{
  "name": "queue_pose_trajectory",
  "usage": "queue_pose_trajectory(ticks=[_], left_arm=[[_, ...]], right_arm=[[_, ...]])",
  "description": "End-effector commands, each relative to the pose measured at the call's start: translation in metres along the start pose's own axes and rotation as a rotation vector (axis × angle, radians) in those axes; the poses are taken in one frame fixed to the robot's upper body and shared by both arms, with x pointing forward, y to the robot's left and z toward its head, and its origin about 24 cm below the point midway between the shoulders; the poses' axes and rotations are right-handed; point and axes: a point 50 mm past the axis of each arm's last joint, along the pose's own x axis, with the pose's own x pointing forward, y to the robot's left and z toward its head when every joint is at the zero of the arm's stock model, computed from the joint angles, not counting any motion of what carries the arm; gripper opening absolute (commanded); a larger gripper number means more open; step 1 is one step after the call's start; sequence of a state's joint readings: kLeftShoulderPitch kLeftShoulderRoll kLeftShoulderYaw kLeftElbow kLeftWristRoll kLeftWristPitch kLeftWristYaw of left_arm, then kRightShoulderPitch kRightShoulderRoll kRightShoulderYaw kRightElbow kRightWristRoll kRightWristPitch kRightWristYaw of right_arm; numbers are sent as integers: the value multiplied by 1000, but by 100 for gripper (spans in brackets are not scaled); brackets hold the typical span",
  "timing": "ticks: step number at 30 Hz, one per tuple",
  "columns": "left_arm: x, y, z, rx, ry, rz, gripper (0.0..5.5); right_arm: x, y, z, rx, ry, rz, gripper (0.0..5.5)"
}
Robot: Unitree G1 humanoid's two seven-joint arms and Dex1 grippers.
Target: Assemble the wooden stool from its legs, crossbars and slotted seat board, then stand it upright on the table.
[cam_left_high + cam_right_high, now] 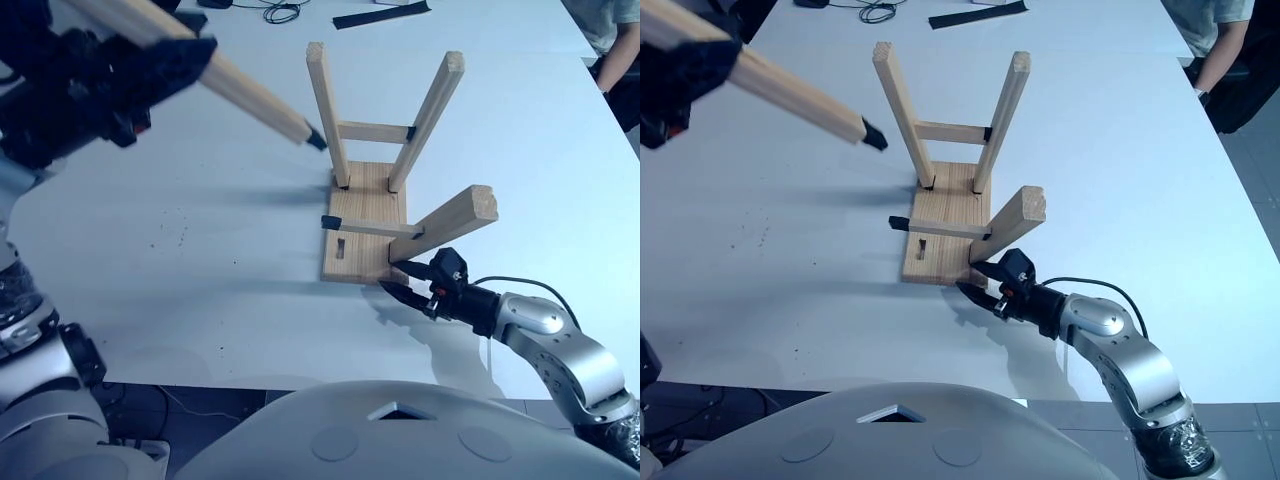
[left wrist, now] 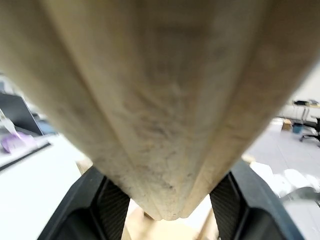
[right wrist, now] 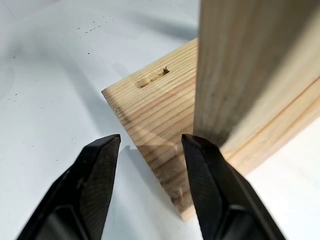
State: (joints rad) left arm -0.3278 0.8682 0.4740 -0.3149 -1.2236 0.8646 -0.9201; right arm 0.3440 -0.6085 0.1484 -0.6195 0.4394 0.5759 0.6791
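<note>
Stool leg (image 1: 250,95) clamped, left arm (image 1: 60,90) raised, right arm (image 1: 545,335) low, jaws apart

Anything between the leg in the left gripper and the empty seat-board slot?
Nothing on the path to the slot. Only the near crossbar ends close by it, and might crowd the held leg going in.

Head stereo pair steeply down over the shared table (image 1: 200,230); wrist cameras tight on leg (image 2: 160,110) and seat board (image 3: 155,115).

Seat board (image 1: 370,200) flat – three legs (image 1: 328,110) on it, nearest tilted; fourth leg (image 1: 250,95) aloft
</note>
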Motion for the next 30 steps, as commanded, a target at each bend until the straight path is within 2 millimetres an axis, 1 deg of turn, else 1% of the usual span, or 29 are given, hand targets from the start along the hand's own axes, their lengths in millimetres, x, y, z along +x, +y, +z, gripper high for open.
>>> queue_pose_trajectory(ticks=[1, 4, 7, 12, 15, 17, 23, 25, 30], left_arm=[[-10, -21, -15, 5, 141, -51, 206], [-14, -21, -17, 33, 145, -37, 206], [-11, -21, -23, 69, 112, -36, 206], [-8, -27, -46, 104, 176, -77, 206], [-7, -33, -66, 163, 280, -127, 206], [-7, -33, -73, 184, 309, -137, 206], [3, -29, -80, 247, 252, -106, 206], [6, -29, -87, 287, 265, -114, 206], [2, -29, -109, 381, 307, -210, 206]], right_arm=[[-25, 0, 8, -21, 16, 63, 228], [-39, -7, 9, -35, 42, 59, 228], [-48, -14, 12, -57, 61, 55, 228], [-58, -23, 19, -89, 84, 55, 228], [-65, -30, 21, -110, 108, 50, 228], [-68, -34, 24, -126, 114, 51, 228], [-72, -41, 26, -145, 126, 51, 228], [-74, -42, 27, -149, 132, 53, 228], [-76, -43, 26, -154, 142, 56, 228]])
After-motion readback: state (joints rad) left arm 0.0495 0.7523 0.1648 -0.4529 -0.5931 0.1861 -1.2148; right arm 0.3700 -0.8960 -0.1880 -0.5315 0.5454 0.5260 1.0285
